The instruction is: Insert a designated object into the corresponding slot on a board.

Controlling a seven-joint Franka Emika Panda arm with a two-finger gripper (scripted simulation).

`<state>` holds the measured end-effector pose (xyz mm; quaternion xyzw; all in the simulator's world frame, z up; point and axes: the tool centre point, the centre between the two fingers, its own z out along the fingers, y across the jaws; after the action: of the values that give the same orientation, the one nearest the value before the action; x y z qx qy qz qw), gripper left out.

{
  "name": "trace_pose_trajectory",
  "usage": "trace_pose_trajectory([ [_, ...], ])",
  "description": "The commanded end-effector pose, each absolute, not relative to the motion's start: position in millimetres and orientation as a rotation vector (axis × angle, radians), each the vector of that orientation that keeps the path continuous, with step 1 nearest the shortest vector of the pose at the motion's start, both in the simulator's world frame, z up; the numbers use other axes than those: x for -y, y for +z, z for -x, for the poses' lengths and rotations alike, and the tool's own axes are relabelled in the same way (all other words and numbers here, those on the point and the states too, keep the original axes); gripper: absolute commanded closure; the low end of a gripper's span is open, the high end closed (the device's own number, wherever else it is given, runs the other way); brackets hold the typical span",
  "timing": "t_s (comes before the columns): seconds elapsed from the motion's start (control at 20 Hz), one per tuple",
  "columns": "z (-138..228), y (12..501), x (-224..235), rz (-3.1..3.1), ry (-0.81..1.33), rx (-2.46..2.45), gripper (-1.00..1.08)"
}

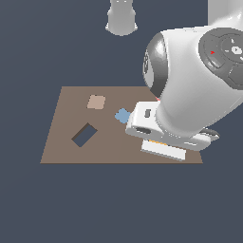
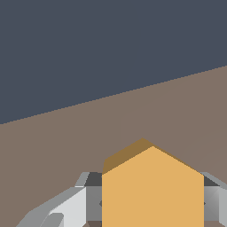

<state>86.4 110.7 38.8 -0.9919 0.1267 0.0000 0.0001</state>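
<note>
The orange hexagonal block [image 2: 152, 186] is seen held between the fingers [image 2: 66, 208] of the tool [image 2: 152, 204], which is closed on it above the board [image 1: 61, 137]. The grasp is judged done; insertion remains, since the hexagonal slot cannot be seen.

We see the board [image 1: 66, 142] w/ rectangular cutout [image 1: 84, 135] toward exterior view's left, scalloped piece [image 1: 123, 115] nr its middle.

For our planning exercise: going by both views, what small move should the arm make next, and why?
Probably carry the orange block across the board in search of its slot. The gripper appears shut on the block, and no hexagonal cutout shows in either view; only the rectangular cutout is visible.
</note>
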Motion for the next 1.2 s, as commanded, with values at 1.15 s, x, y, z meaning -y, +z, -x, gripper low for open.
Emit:
trace_pose_trajectory([
  [1.15,-58.3,32.6,-130.8,3.137,0.000,0.173,1.08],
])
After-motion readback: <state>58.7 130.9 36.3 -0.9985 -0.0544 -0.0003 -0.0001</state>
